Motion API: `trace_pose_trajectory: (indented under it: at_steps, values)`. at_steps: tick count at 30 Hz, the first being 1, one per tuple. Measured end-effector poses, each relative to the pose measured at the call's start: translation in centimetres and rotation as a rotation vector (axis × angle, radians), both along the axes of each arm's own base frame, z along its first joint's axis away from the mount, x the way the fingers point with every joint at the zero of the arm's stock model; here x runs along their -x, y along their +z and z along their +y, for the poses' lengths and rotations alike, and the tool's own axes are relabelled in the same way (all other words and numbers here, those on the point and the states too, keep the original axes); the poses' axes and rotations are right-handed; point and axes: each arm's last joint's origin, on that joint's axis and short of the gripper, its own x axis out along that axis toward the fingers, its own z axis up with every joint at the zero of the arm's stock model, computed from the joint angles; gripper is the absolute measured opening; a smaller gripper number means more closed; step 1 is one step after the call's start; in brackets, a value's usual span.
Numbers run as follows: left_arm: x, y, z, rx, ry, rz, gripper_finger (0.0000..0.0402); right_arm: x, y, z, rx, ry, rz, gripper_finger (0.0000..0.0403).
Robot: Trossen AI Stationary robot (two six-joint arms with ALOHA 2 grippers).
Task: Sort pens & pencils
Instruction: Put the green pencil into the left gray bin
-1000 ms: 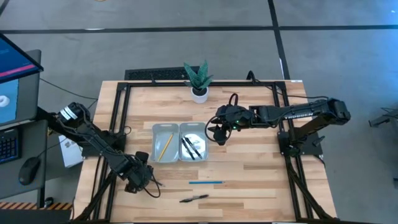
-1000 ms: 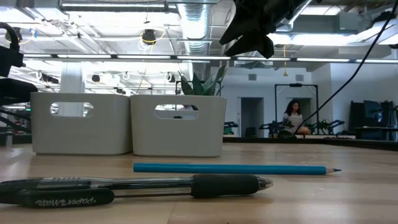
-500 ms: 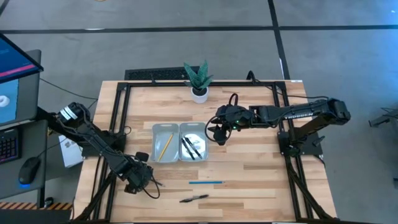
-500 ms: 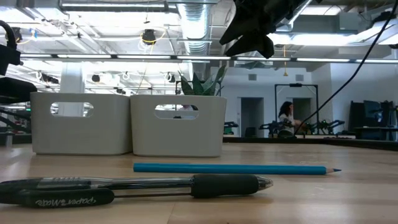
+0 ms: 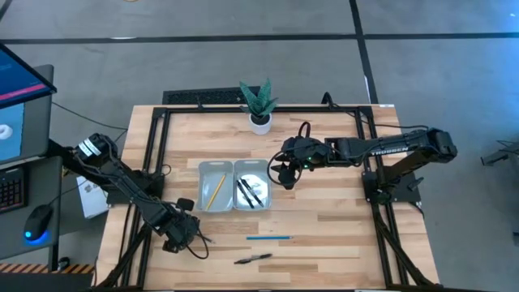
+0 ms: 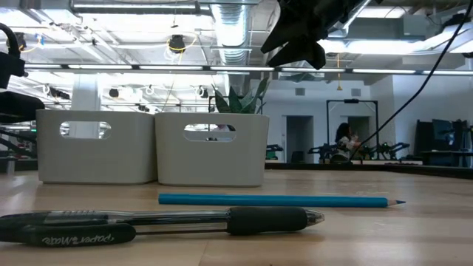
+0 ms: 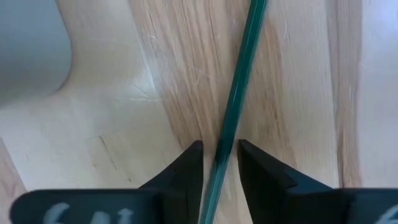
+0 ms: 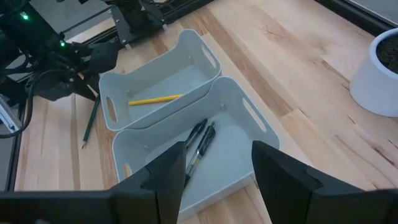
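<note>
The dark green pencil lies flat on the table near its left front, beside the left tray, and also shows in the right wrist view. My left gripper is low over its end, one finger on either side with a narrow gap. My right gripper is open and empty above the right tray's right edge. The left tray holds the yellow pencil. The right tray holds two black pens. The blue pencil and a third black pen lie on the table near the front.
A potted plant stands at the table's far middle. The two trays stand side by side at the centre. A cable loops beside my left gripper. A person shows far back in the room.
</note>
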Motion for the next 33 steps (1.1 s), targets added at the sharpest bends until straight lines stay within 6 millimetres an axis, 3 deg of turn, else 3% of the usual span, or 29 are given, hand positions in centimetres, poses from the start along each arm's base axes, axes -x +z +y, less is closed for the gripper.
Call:
trace_pose_trajectory:
  at_steps: [13,33]
  values:
    - [-0.11,0.02,-0.04,0.003,0.003,-0.013,0.0009,0.0,0.0,0.0,0.0,0.0,0.0,0.0205]
    - [-0.06,0.01,-0.1,0.03,0.014,0.011,0.0013,0.0,0.0,0.0,0.0,0.0,0.0,0.0205]
